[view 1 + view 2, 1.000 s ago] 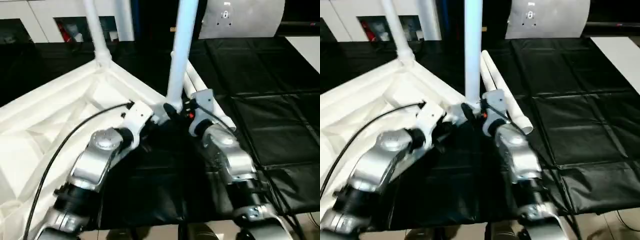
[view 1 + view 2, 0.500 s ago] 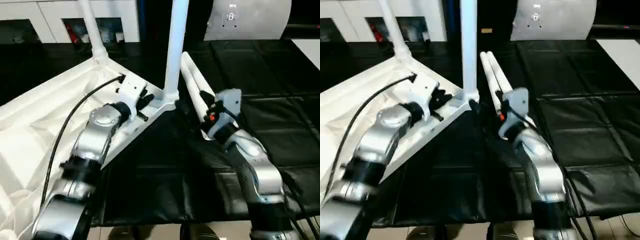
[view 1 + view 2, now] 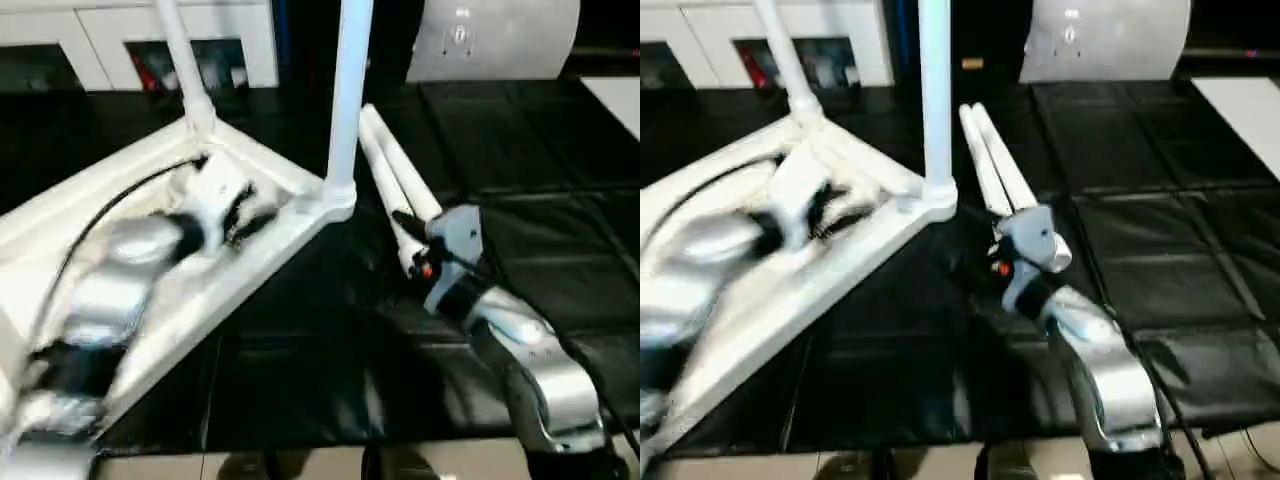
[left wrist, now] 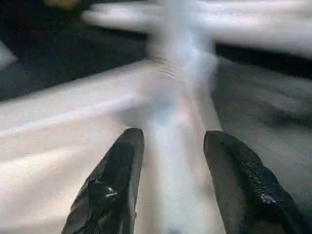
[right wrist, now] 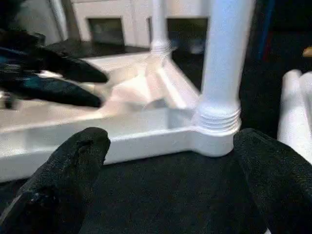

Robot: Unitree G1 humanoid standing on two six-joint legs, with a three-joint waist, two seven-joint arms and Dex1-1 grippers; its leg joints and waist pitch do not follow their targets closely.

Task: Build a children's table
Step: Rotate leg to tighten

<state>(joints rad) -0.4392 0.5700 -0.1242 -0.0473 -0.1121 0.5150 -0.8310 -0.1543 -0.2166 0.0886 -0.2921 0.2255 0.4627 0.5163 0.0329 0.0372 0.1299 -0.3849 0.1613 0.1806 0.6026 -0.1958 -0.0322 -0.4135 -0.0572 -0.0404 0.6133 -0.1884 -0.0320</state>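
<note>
Right gripper [image 3: 992, 255]: nearest to me on my right, low over the black sheet; in the right wrist view its two fingers [image 5: 58, 165] stand wide apart with nothing between them, aimed at the base of the fitted leg.

Left gripper [image 4: 170, 180]: over the upturned table top on my left; the left wrist view shows its fingers parted, with white plastic beyond them and nothing clamped. It is blurred in the head views, so I can't place its tips exactly.

Table top [image 3: 250, 255]: lying underside up on the work surface, ribs showing, one corner pointing toward the middle of the scene.

Near corner leg [image 3: 352, 90]: standing upright in the round socket [image 5: 214, 129] at that corner; the threaded collar sits down against the socket rim as far as I can see.

Far corner leg [image 3: 180, 60]: also upright, in the corner further back.

Loose legs [image 3: 395, 185]: two lying side by side on the black sheet [image 3: 540, 150], just beside the near corner and just ahead of my right gripper.

Step in hand: I judge two legs are in and two are left; neither gripper holds anything, so I'm between legs.

Next move: I'd bring the right gripper onto one of the loose legs, close around its shaft, lift it clear of its neighbour, and carry it to a free socket. Those sockets are out of frame, so the top may need turning first.
</note>
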